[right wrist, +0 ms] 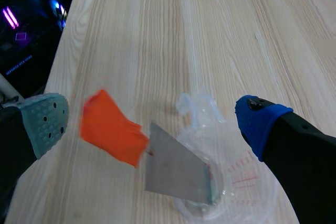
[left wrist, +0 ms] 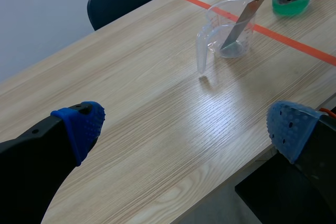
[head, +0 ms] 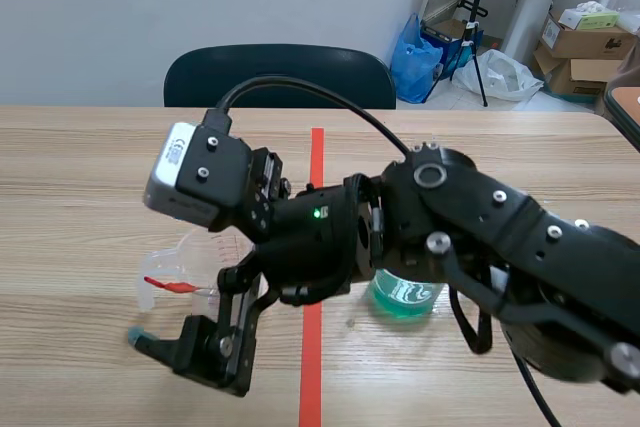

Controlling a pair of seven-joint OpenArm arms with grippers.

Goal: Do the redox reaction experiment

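The right gripper (right wrist: pixel 152 121) has its 2 fingers apart. The grey-green pad (right wrist: pixel 48 121) and the blue pad (right wrist: pixel 258 121) stand on either side of the orange tab (right wrist: pixel 110 129) without touching it, so nothing is clamped. The tab tops a grey metal strip (right wrist: pixel 176 169), which leans with its lower end inside the clear measuring cup (right wrist: pixel 231 198); the cup alone props it up. The tab probably serves as a dry handle, keeping the pads off the metal and out of any liquid. Whether the cup holds liquid cannot be told. In the scene the cup sits on the near part of the table (head: pixel 80 177), left of the red tape line (head: pixel 318 147), and the right arm reaches past the middle to hang over it. A green vessel (head: pixel 405 297) stands just right of the line, under that arm, and presumably holds the solution for the reaction. The left gripper (left wrist: pixel 184 129) also has its 2 blue pads wide apart and holds nothing. It hangs well to the left of the cup and faces it, likely parked clear of the working arm. A dark chair (head: pixel 280 72) stands at the table's far edge.
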